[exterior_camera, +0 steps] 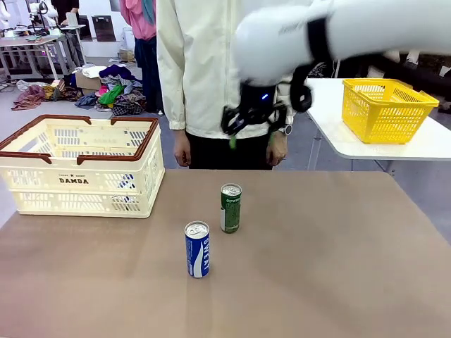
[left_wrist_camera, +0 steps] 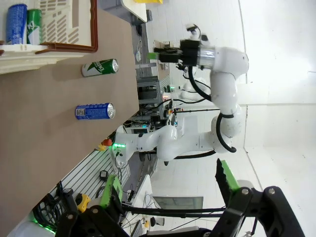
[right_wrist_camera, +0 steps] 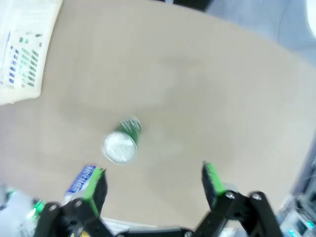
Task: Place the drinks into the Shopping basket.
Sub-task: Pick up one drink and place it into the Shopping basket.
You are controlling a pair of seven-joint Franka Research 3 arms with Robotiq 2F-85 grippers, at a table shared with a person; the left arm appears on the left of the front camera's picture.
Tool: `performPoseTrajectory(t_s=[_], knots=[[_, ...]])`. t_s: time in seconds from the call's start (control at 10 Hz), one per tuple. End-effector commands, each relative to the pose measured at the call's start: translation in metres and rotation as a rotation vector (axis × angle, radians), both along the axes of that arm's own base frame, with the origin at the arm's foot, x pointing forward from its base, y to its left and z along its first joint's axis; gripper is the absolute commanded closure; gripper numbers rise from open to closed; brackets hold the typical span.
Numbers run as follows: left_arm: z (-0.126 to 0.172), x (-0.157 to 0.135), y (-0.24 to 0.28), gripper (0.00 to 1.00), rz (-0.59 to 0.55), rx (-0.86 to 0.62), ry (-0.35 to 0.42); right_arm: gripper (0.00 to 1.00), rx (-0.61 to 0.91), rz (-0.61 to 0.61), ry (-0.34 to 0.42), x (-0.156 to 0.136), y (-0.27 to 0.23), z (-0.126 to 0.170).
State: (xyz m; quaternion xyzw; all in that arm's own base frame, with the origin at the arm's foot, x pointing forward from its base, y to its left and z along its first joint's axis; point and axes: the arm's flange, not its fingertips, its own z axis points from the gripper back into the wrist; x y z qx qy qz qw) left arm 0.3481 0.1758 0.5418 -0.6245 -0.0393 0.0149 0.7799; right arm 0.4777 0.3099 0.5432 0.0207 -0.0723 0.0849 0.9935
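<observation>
Right gripper [right_wrist_camera: 153, 183]: we see both green-padded fingers [right_wrist_camera: 97, 183] spread wide, with nothing between them and nothing touching them. In the front view the right gripper [exterior_camera: 251, 139] hangs high above the table [exterior_camera: 338, 267], in front of the person's waist.

Looking along these fingers, the green can [right_wrist_camera: 122, 143] stands upright far beyond the tips. It falls within the gap, nearer the finger on the picture's left. The blue can [right_wrist_camera: 81, 180] shows partly behind that same finger, outside the gap.

Left gripper [left_wrist_camera: 169, 186]: its fingers are likewise wide apart and hold nothing. Both cans lie well beyond its tips, the blue can [left_wrist_camera: 95, 111] nearer them than the green can [left_wrist_camera: 99, 67], and the basket [left_wrist_camera: 64, 24] farther off.

Cans: both are slim, with silver tops and white lettering. The green can [exterior_camera: 230, 208] and blue can [exterior_camera: 197, 249] stand near each other but apart on the bare table, outside the basket [exterior_camera: 74, 181]. The basket is cream, slotted, brown-rimmed and marked "DAMDA".
</observation>
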Motion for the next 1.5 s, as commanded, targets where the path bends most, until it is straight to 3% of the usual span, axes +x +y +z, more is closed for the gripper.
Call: performPoseTrajectory(t_s=[0.0,0.1,0.3,0.5,0.7,0.8,0.9,1.0,1.4], knots=[[0.002,0.0,-0.001,0.0,0.01,-0.014,0.002,0.0,0.149,-0.047,0.207,-0.006,-0.096,-0.003],[0.002,0.0,-0.001,0.0,0.01,-0.014,0.002,0.0,0.33,-0.103,0.315,-0.012,-0.165,-0.005],[0.002,0.0,-0.001,0.0,0.01,-0.014,0.002,0.0,0.644,-0.318,0.397,-0.023,-0.291,-0.011],[0.002,0.0,-0.001,0.0,0.01,-0.014,0.002,0.0,1.022,-0.405,0.513,-0.038,-0.406,-0.024],[0.002,0.0,-0.001,0.0,0.01,-0.014,0.002,0.0,1.245,-0.459,0.534,-0.06,-0.478,-0.039],[0.002,0.0,-0.001,0.0,0.01,-0.014,0.002,0.0,1.314,-0.463,0.507,-0.071,-0.498,-0.049],[0.002,0.0,-0.001,0.0,0.01,-0.014,0.002,0.0,1.327,-0.415,0.43,-0.078,-0.502,-0.065],[0.002,0.0,-0.001,0.0,0.01,-0.014,0.002,0.0,1.2,-0.482,0.548,-0.085,-0.503,-0.051],[0.0,0.0,0.001,0.0,0.002,0.0,0.0,0.0,1.2,-0.482,0.548,-0.085,-0.503,-0.051]])
